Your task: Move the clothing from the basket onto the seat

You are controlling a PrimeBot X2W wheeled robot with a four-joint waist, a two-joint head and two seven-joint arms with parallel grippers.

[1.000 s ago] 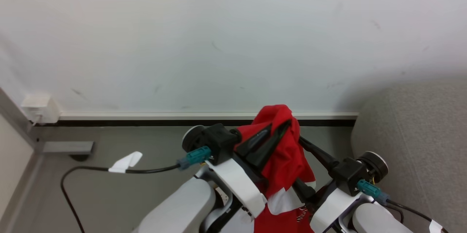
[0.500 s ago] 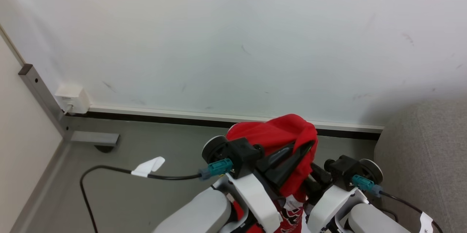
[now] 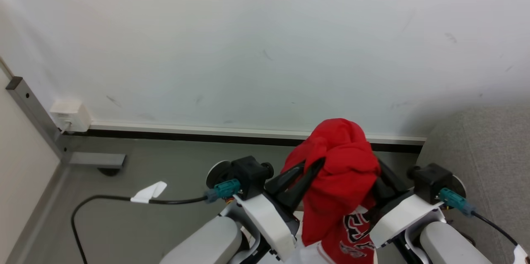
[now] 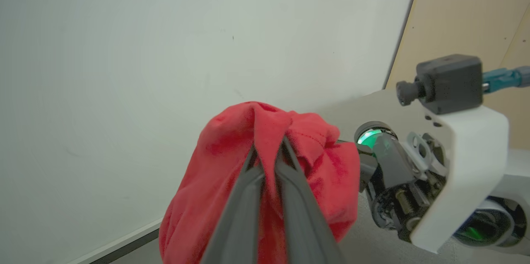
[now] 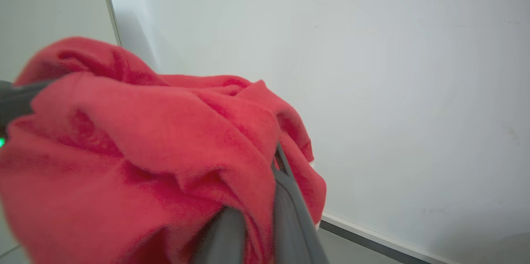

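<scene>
The clothing, a bright red jersey [image 3: 341, 169], hangs bunched between my two grippers in front of the wall, its dark white-outlined letters [image 3: 355, 231] showing low down. My left gripper [image 3: 318, 162] is shut on a fold of it; in the left wrist view the fingers [image 4: 290, 198] pinch red cloth [image 4: 232, 160] at their tips. My right gripper [image 3: 376, 175] is draped by the jersey, and its fingers [image 5: 290, 210] close under the red cloth [image 5: 145, 140]. The seat, a light grey sofa [image 3: 488, 152], fills the right edge. The basket is mostly out of view.
A white wall [image 3: 265, 40] with a dark baseboard [image 3: 207, 136] stands close ahead above grey floor [image 3: 165, 164]. A black cable with a white tag [image 3: 145, 193] runs left across the floor. A socket box [image 3: 68, 115] and a metal post [image 3: 29, 106] sit at the left.
The head camera has shifted. The jersey bundle now sits further right and drapes over the right gripper, which has closed on it. The left gripper has kept its hold.
</scene>
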